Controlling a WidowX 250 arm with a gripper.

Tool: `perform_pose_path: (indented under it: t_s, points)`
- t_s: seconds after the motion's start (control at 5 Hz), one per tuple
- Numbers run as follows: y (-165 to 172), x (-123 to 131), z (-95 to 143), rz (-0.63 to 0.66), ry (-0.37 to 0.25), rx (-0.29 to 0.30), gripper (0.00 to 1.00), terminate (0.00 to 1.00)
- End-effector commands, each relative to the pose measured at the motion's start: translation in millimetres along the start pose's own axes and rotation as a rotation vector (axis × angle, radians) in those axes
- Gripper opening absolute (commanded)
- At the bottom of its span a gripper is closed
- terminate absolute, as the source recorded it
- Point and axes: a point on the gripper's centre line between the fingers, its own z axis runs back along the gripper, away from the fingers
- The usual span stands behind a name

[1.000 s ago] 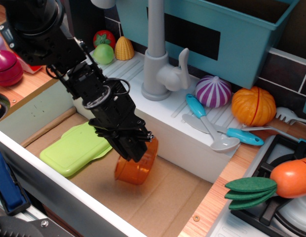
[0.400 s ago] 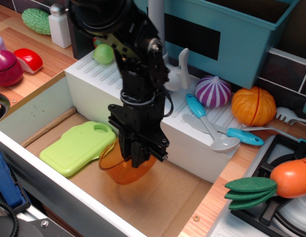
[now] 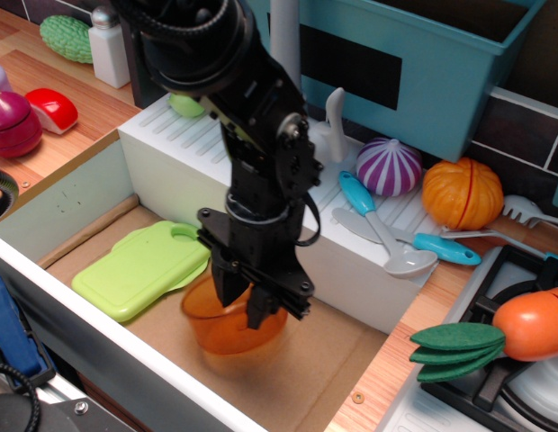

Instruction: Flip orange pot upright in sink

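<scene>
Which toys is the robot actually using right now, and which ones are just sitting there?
Using:
- orange pot
- sink
- gripper, at the pot's rim

Just sitting there:
- green cutting board
- purple onion
- orange pumpkin
- blue-handled spoon
- carrot
- teal bin

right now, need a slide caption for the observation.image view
End effector reaching into the upright orange pot on the sink floor, beside a green board.

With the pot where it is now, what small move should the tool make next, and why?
Probably lift straight up. The orange pot appears upright, mouth up, with its base seemingly on the sink floor beside the green cutting board. The tool seems to be releasing its rim, so lifting away would likely leave it standing.
</scene>
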Motion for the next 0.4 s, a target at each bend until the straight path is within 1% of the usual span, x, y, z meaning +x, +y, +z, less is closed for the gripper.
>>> perform_pose_path:
  t_s: [0.0, 0.2]
  points:
    - [1.0, 5.8, 8.9, -0.004, -0.04, 0.005, 1.0, 0.0]
    - [1.0, 5.8, 8.9, -0.004, -0.04, 0.005, 1.0, 1.0]
